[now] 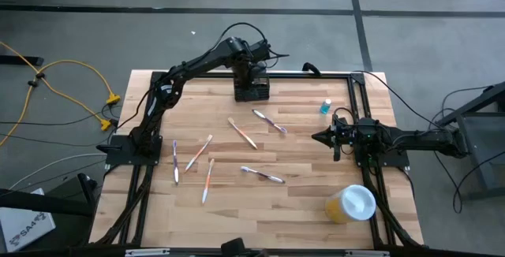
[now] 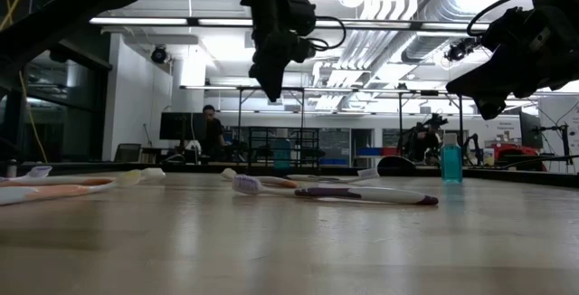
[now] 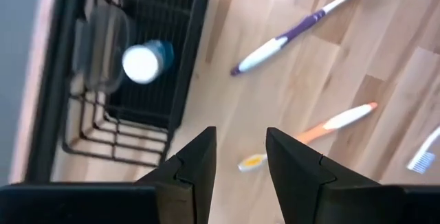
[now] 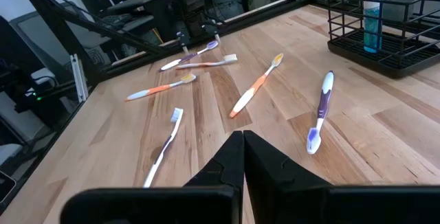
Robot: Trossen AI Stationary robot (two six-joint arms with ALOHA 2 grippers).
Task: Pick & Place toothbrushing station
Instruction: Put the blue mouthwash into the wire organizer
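Observation:
The toothbrushing station is a black wire caddy (image 1: 252, 90) standing on its base near the table's far edge. It holds a blue tube with a white cap (image 3: 144, 60). It also shows in the right wrist view (image 4: 405, 42). My left gripper (image 3: 240, 138) is open and empty. It hangs above the table (image 2: 271, 69) just beside the caddy and touches nothing. My right gripper (image 4: 243, 148) is shut and empty, hovering at the table's right side (image 1: 327, 137). Several toothbrushes lie flat on the wood, among them a purple one (image 3: 302, 31) and an orange one (image 3: 323, 124).
A small blue bottle (image 1: 325, 107) stands at the far right, also seen in the low view (image 2: 450, 161). A yellow cup with a white lid (image 1: 351, 204) lies near the right front corner. Toothbrushes are scattered across the middle (image 1: 245, 133) and left (image 1: 175, 162). A black frame (image 1: 359, 83) borders the table.

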